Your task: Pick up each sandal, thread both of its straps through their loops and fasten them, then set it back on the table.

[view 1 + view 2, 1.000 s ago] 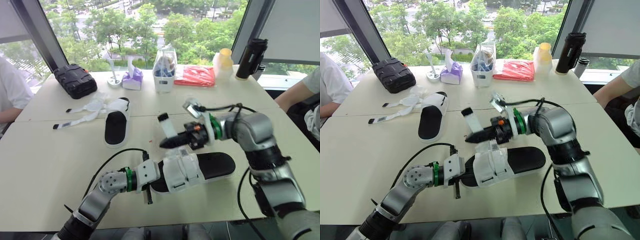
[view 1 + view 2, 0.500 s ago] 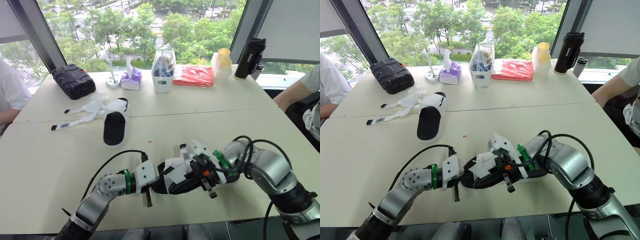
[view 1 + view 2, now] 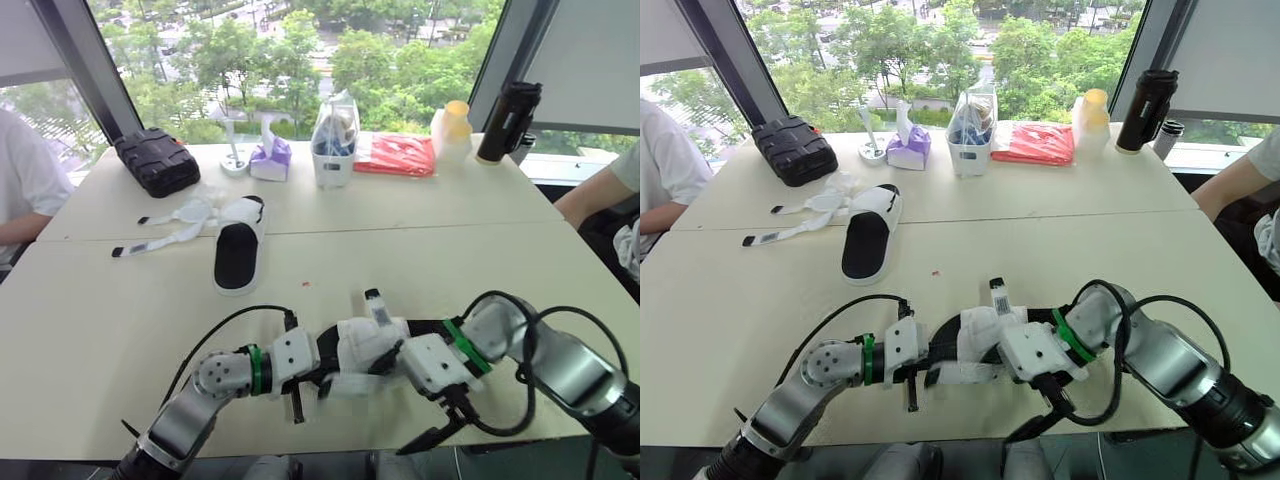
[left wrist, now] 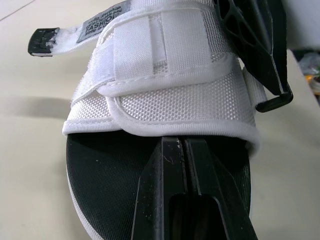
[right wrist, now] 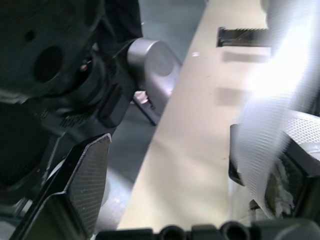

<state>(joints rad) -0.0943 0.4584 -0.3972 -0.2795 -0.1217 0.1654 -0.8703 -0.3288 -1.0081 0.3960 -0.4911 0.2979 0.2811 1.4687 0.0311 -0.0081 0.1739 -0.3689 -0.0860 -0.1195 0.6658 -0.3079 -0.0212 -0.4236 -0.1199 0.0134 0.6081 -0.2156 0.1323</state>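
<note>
Right gripper (image 5: pixel 167 150), raised with a strap 1 s ago, now sits low at the table (image 3: pixel 100 330) near edge, fingers spread, 1 overhanging. Left gripper (image 4: pixel 182 145) fingers pressed together on near sandal (image 3: pixel 365 345) footbed; 2nd sandal (image 3: pixel 238 255) well apart

Daylight pours through the far windows (image 3: pixel 300 60), casting soft shadows across the surface (image 3: pixel 100 330); the right wrist view's white strap (image 5: pixel 270 115) glares, blurred.

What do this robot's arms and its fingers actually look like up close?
Both the left arm and the right arm are rounded silver-grey shells with bulging joints. Each wrist carries a bright green ring and a boxy white block, with loose black cables looping alongside. The fingers are flat black tapered blades, finely textured on the inner faces.
</note>
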